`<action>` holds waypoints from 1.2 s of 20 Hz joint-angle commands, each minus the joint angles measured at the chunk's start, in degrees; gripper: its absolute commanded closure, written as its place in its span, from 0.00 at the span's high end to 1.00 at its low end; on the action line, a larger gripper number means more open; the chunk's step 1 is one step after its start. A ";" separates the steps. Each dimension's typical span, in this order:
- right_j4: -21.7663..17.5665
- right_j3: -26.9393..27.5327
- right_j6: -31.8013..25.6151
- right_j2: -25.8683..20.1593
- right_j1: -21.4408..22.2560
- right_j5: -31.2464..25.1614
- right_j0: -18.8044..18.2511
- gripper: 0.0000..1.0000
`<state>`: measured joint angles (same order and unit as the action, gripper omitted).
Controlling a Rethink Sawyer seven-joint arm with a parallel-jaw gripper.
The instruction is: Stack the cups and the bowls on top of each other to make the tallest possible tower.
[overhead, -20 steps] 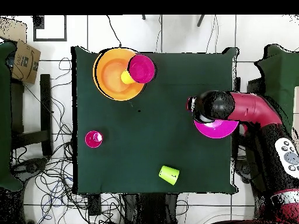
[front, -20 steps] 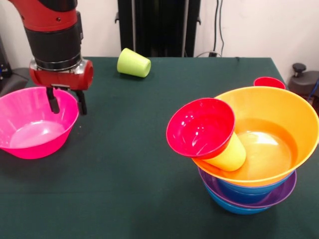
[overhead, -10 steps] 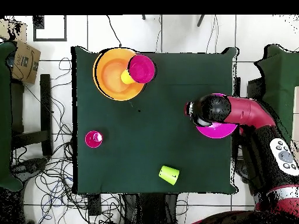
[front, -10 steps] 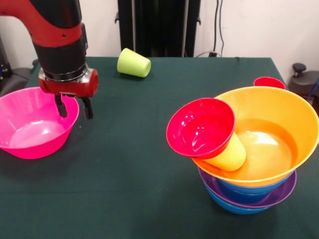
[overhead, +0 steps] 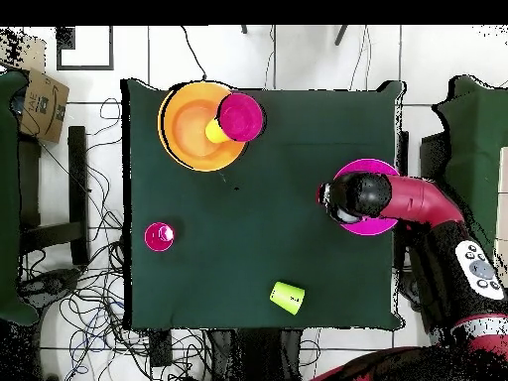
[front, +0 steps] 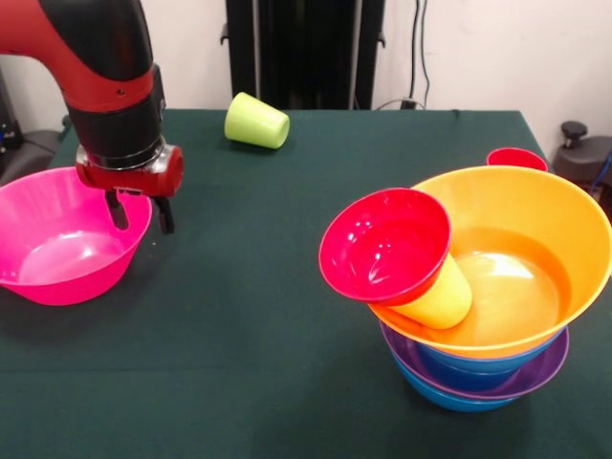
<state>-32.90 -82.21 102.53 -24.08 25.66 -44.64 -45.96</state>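
Observation:
The tower stands at the right: blue (front: 449, 397) and purple (front: 547, 366) bowls lowest, the wide orange bowl (front: 535, 206) above. A yellow cup (front: 445, 298) lies in the orange bowl with the small red bowl (front: 382, 244) tilted on it. The large pink bowl (front: 57, 258) sits alone at the left. My gripper (front: 141, 212) is open and astride the pink bowl's right rim, one finger inside and one outside. The lime green cup (front: 256, 121) lies on its side at the far edge. The red cup (front: 516, 158) stands behind the tower.
Overhead, the tower (overhead: 193, 139), red cup (overhead: 159, 236), green cup (overhead: 287, 296) and pink bowl (overhead: 372, 177) under my arm (overhead: 417, 198) are spread over the dark green table (overhead: 258, 218). Cables and chairs surround it.
My gripper has shifted a little right and down at the pink bowl's right rim, and the wrist has tilted slightly. The bowl and the tower have not moved.

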 commanded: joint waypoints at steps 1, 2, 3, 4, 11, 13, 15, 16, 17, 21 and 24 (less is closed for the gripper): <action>-4.18 0.54 1.26 3.31 -4.39 5.76 1.39 1.00; -4.36 0.79 1.17 3.59 -4.75 6.23 1.42 1.00; -4.55 1.03 1.07 3.86 -5.10 6.70 1.44 1.00; -4.77 1.30 1.06 4.25 -5.47 7.19 1.53 1.00; -4.80 2.52 0.93 6.17 -7.66 10.13 2.17 1.00; -5.05 2.95 1.35 6.93 -8.28 11.19 2.66 1.00; -5.59 4.01 1.61 7.81 -9.23 12.06 3.14 1.00; -5.82 4.50 1.66 8.26 -9.63 12.45 3.35 1.00; -5.94 4.75 1.63 8.63 -9.73 12.77 3.54 1.00; -6.13 4.98 2.87 10.69 -10.03 14.28 4.59 0.00; -6.20 5.26 2.97 11.33 -10.09 14.85 5.07 0.00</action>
<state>-32.80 -80.07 102.53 -17.05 21.29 -35.88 -42.68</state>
